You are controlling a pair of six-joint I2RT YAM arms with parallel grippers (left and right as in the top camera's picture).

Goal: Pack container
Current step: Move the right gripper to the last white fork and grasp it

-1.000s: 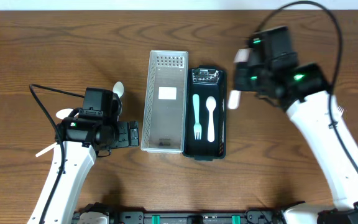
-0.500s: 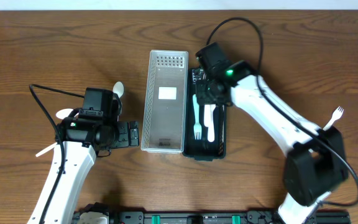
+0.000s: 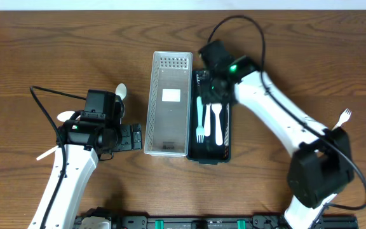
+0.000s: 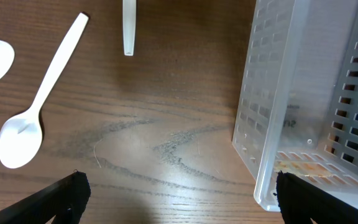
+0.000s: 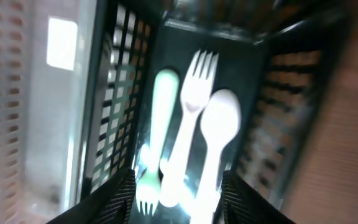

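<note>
A black container (image 3: 226, 121) stands right of a clear slotted basket (image 3: 168, 102). In it lie a mint fork (image 3: 200, 117), a white fork (image 3: 209, 114) and a white spoon (image 3: 217, 126). My right gripper (image 3: 212, 89) hovers over the container's far end. In the right wrist view it (image 5: 179, 202) is open, the white fork (image 5: 188, 137) lying below between the mint fork (image 5: 160, 118) and the spoon (image 5: 219, 127). My left gripper (image 3: 132, 137) is open and empty beside the basket's near left corner (image 4: 291, 106), low over the table (image 4: 179, 205).
Loose white cutlery lies left of the basket: a spoon (image 3: 121, 91) and more pieces by the left arm (image 3: 65, 116). The left wrist view shows a spoon (image 4: 20, 137) and a handle (image 4: 129, 28). Another white fork (image 3: 345, 116) lies on the table at the right.
My right arm swung from the right side to over the black container. A white fork now lies in the container between the mint fork and spoon. The left arm has not moved.
</note>
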